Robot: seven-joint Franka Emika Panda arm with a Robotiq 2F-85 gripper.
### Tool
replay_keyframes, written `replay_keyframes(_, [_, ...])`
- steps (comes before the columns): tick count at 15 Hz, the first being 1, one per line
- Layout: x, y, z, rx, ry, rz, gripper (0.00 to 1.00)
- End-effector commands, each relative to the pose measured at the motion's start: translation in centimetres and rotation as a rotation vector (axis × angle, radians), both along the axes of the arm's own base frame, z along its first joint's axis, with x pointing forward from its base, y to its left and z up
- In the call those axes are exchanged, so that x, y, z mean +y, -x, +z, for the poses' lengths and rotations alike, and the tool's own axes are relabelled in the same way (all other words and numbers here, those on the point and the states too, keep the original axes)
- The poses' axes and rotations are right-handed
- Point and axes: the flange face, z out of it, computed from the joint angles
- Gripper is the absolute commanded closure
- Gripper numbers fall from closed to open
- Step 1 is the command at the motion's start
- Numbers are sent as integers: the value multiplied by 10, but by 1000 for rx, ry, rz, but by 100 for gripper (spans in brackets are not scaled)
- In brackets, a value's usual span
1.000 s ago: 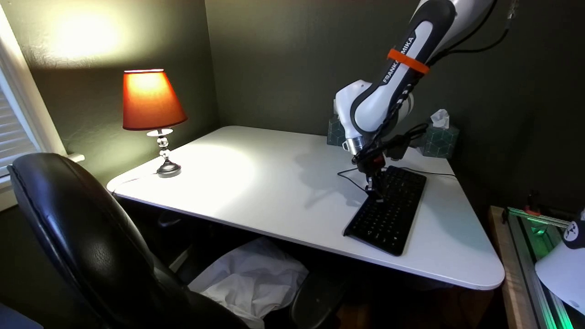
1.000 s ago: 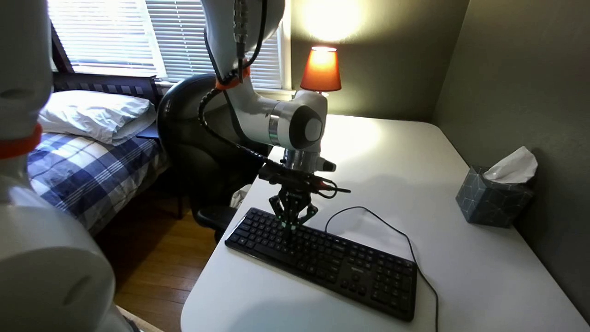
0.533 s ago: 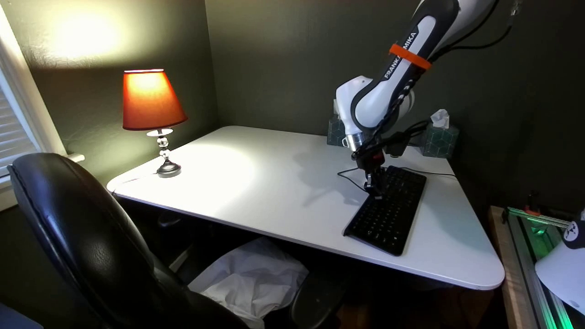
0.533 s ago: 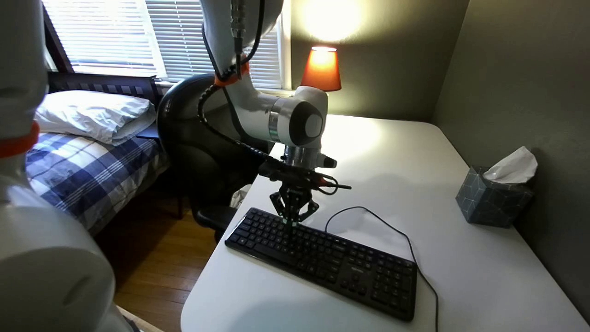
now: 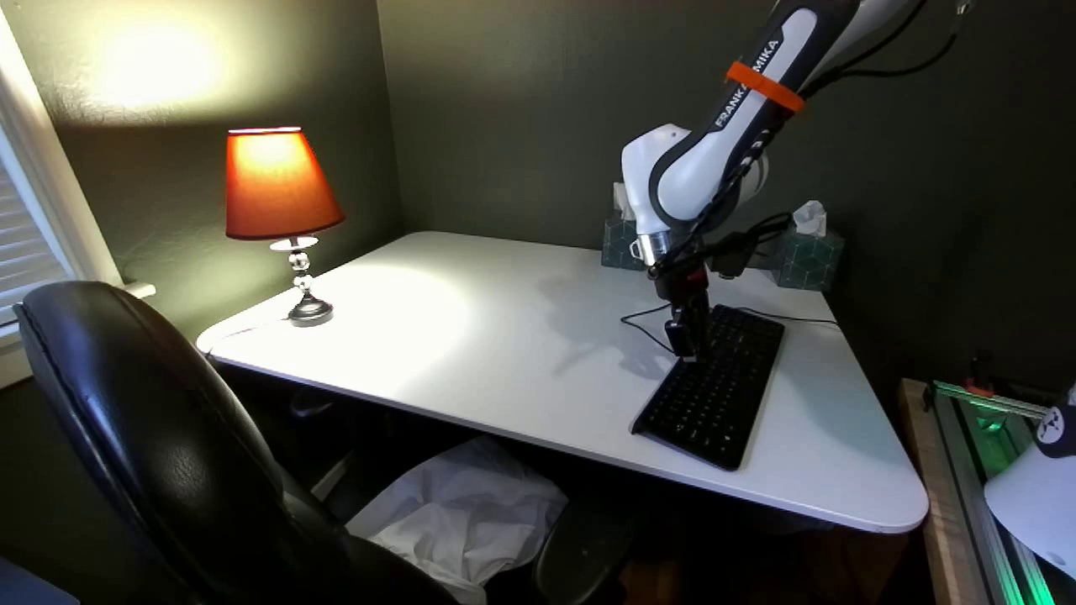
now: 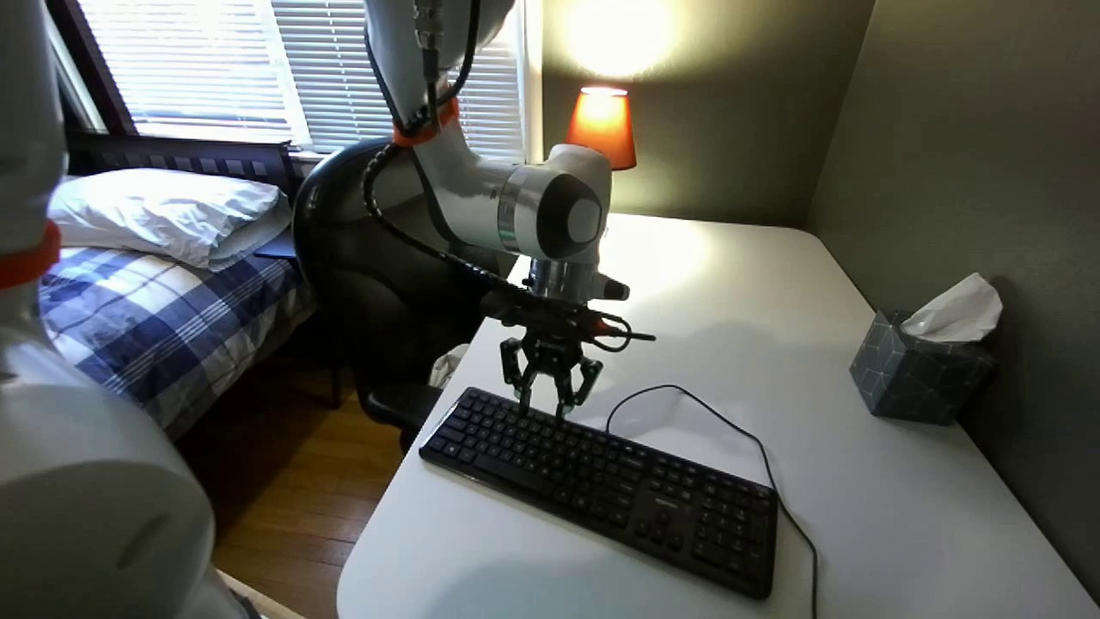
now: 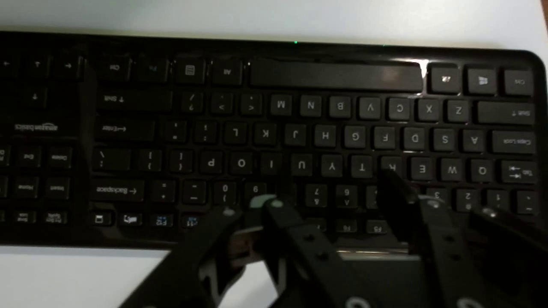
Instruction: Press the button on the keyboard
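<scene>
In an exterior view, keyboard (image 6: 670,516) flat on the white desk (image 6: 799,344), set at a slant toward the near end, with a thin cable (image 6: 760,442) looping across the desk beside it. At the end of the arm (image 6: 481,206), gripper (image 6: 542,414) pointing down near the back edge of the keyboard's left half; fingers (image 6: 563,395) parted partway, a plain gap between, holding nothing. Contact with the keys (image 6: 524,447) impossible to tell. Farther off, a lit lamp (image 6: 606,133), partly behind the arm; at right, a tissue box (image 6: 919,370), well apart from the keyboard. At left, a black chair (image 6: 378,284), then a bed (image 6: 172,318) with a white pillow (image 6: 163,211), below the blinds (image 6: 189,77).

In an exterior view, keyboard (image 5: 727,395) at the right end of the desk, with the gripper over the long left side. Fingers nearly in line, one behind another, too dark for judging the gap. Lamp far left, well apart; at the back, two tissue boxes (image 5: 809,260), the left partly behind the arm.

In the wrist view, keyboard across nearly the full width, turned around, with the space bar (image 7: 336,76) toward the top. Fingers reaching in from below, set apart: one by the 9 key (image 7: 255,188), one just beside the T key (image 7: 362,167), with the 7 key (image 7: 316,196) and 6 key (image 7: 346,196) between.
</scene>
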Motion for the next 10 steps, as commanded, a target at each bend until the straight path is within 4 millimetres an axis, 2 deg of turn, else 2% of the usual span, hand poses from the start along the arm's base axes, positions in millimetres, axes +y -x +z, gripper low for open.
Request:
replay_keyframes(1, [3,11,11,-16,3,-20,14])
replay_keyframes(2, [3,12,12,-20,4,-22,5])
replay_keyframes(3, [4,14,14,-23,6,-23,1])
replay_keyframes(10, [4,24,29,-56,12,-43,0])
